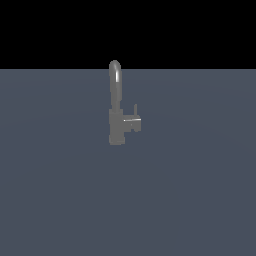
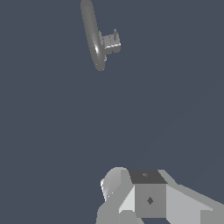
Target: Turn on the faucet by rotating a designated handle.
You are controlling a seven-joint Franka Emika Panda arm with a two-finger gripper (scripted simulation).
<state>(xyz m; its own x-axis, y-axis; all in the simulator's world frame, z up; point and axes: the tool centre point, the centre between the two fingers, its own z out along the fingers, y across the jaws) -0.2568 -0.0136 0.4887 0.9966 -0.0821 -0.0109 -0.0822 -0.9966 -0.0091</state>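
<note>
Dull-grey faucet stands upright near mid-bench, w/ a tall thin arched spout rising from a thicker round base. The handle, a short stub, sticks out sideways from the base toward the exterior view's right, ending in a small upright lever tip. Flat blue-grey bench spreads all round it. In the wrist view the hand shows as pale blocky parts, well apart from the faucet; can't tell whether it's open or closed.

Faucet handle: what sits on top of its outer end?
A small upright lever tip rises from the outer end of the handle, beside the faucet. Nothing else rests there; the gripper is well away.
</note>
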